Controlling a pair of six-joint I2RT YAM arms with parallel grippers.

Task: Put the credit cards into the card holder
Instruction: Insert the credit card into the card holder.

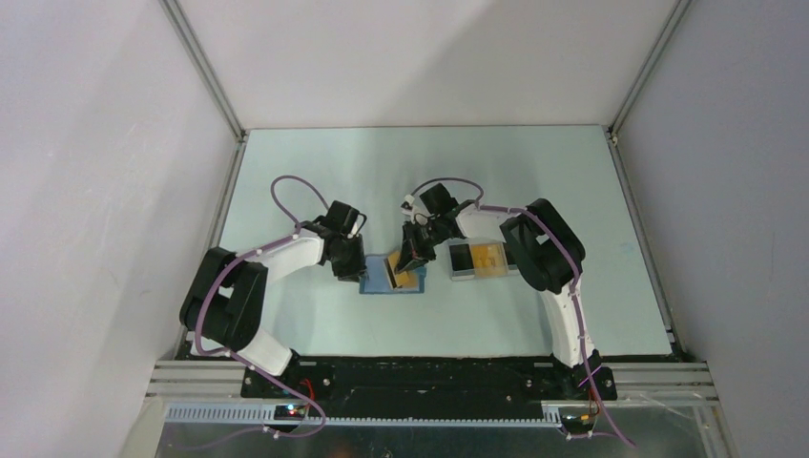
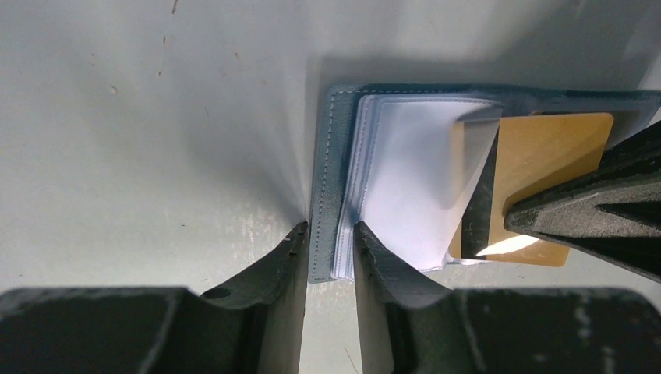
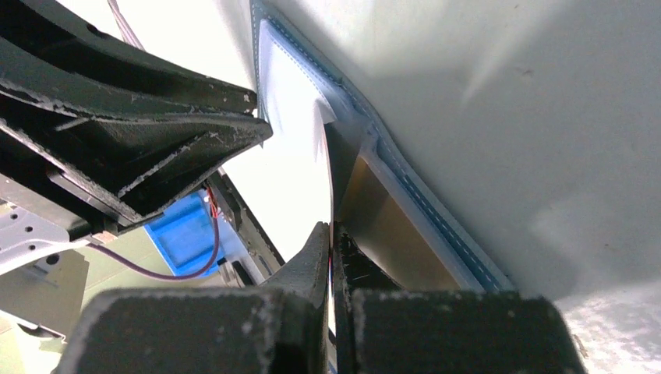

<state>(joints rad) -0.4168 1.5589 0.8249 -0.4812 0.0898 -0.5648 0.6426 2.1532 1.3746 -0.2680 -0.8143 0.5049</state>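
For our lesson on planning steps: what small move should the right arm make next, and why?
Probably slide the card further into the sleeve: the right fingers pinch it with only its edge tucked in, while the left fingers pin the holder.

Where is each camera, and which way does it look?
Top: above and behind, looking down at the table; both arms show.
Left wrist: behind the left claw, looking down at the holder it pinches.
Right wrist: behind the right claw, looking along the card it grips.
Shared: both wrist views show holder and card.
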